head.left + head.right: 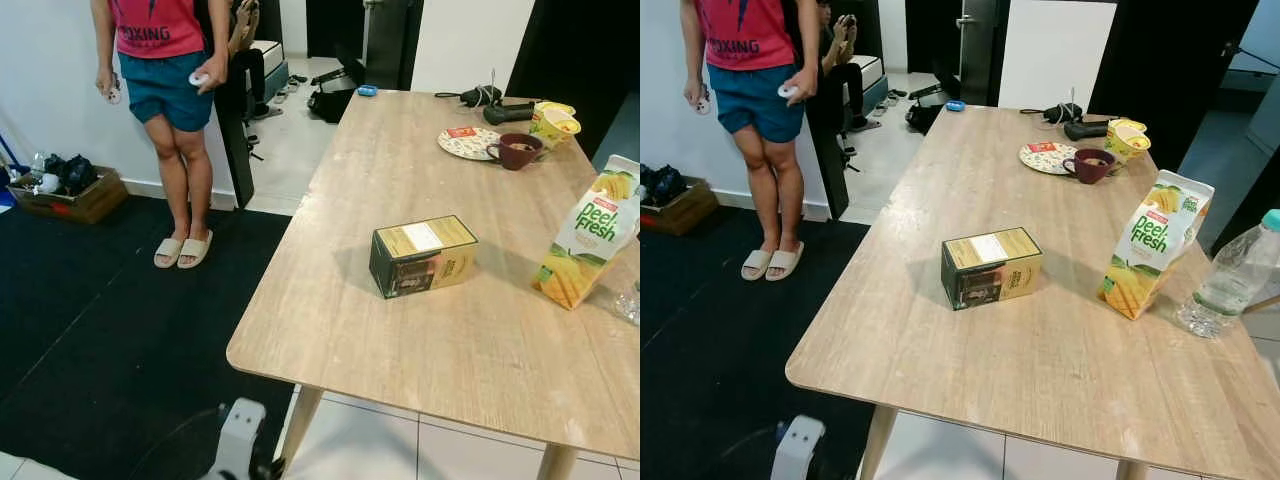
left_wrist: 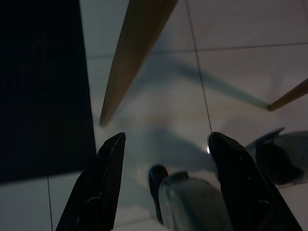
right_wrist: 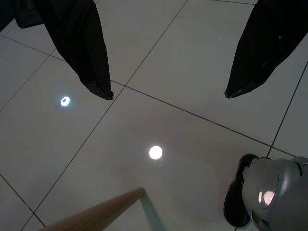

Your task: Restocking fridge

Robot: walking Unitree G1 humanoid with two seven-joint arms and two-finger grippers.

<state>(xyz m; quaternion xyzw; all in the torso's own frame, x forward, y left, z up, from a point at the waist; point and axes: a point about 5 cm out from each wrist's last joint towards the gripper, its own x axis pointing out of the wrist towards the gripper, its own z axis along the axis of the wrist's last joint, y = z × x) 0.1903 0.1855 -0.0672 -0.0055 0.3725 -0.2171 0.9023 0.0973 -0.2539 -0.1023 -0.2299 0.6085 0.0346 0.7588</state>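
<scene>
On the wooden table [image 1: 940, 200]: green-and-gold box [image 1: 991, 266] mid-table, Peel Fresh juice carton [image 1: 1150, 257] beside it, water bottle [image 1: 1232, 277] near the edge. Farther back, maroon mug [image 1: 1089, 165], plate [image 1: 1042, 157], perhaps a snack cup [image 1: 1125, 138]. Left gripper [image 2: 166, 144] and right gripper [image 3: 168, 94] hanging over floor tiles, fingers spread, holding nothing. Person [image 1: 165, 100] standing by the rug [image 1: 90, 330].

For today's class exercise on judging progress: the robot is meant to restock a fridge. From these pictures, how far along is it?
Nothing looks done yet. The box, juice carton and water bottle all stand on the table, untouched. Nothing is in hand: the left tool and right tool hang open over the floor tiles, holding nothing. Every item remains to be picked up and carried away.
</scene>
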